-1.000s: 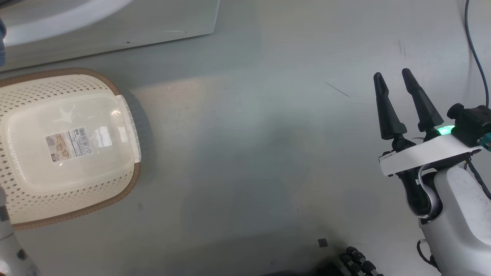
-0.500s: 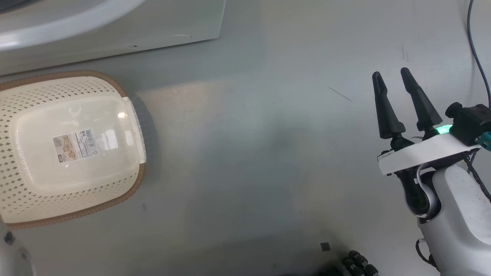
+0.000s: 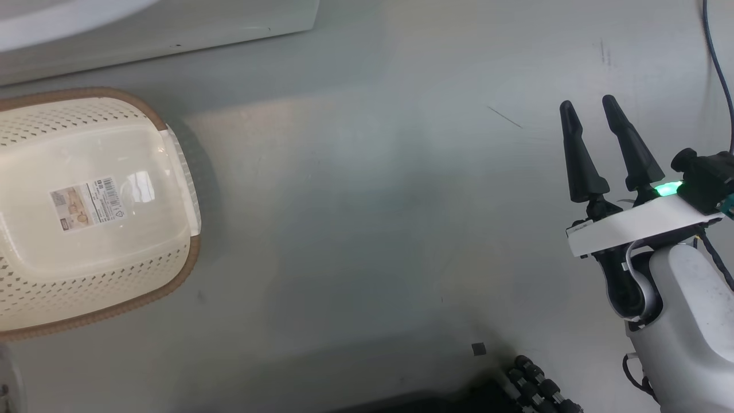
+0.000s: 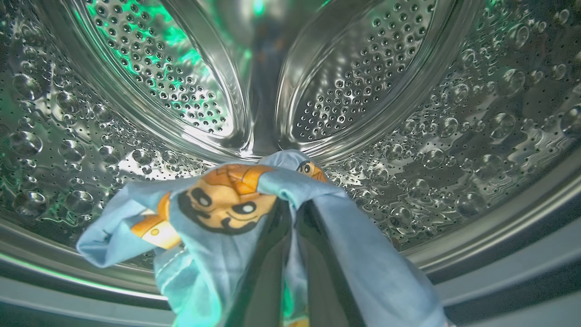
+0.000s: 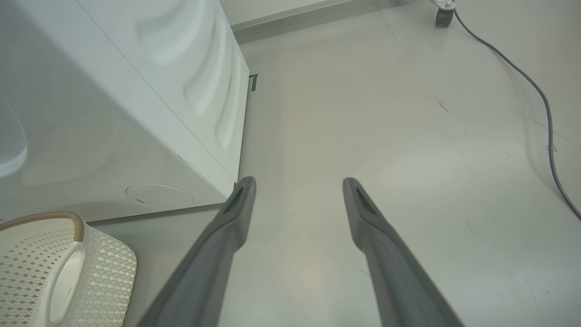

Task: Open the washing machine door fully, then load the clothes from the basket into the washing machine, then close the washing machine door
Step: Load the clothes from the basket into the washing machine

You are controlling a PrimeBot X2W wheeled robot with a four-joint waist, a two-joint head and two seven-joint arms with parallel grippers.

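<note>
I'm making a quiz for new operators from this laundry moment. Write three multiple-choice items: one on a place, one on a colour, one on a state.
1. Where are the clothes?
A) on the floor
B) in the left gripper, at the drum
C) draped over the door

2. The rim of the basket is:
A) brown
B) black
C) blue

3. The right gripper is:
A) shut on cloth
B) shut, empty
C) open, empty

Answers:
1 B: the left wrist view shows blue fabric pinched between the jaws in front of perforated steel.
2 A: a brown band edges the cream basket.
3 C: its jaws stand apart with nothing between them.
</note>
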